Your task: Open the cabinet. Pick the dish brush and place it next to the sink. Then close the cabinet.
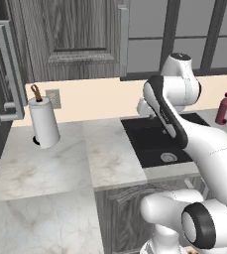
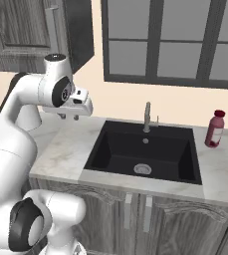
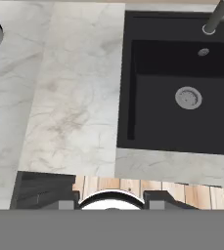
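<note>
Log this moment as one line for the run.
cabinet: closed | claw: above counter left of sink, holding nothing | dish brush: unseen

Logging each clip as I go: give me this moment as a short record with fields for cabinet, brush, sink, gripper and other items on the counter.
cabinet: door shut, silver bar handle at its right edge
dish brush: cannot be made out
sink: black basin, nothing in it, faucet at the back
gripper: above the marble counter left of the sink, pointing down, holding nothing; whether open or shut cannot be told
paper towel roll: upright on the counter, left of the sink
red bottle: upright on the counter, right of the sink
task progress: cabinet not yet opened
</note>
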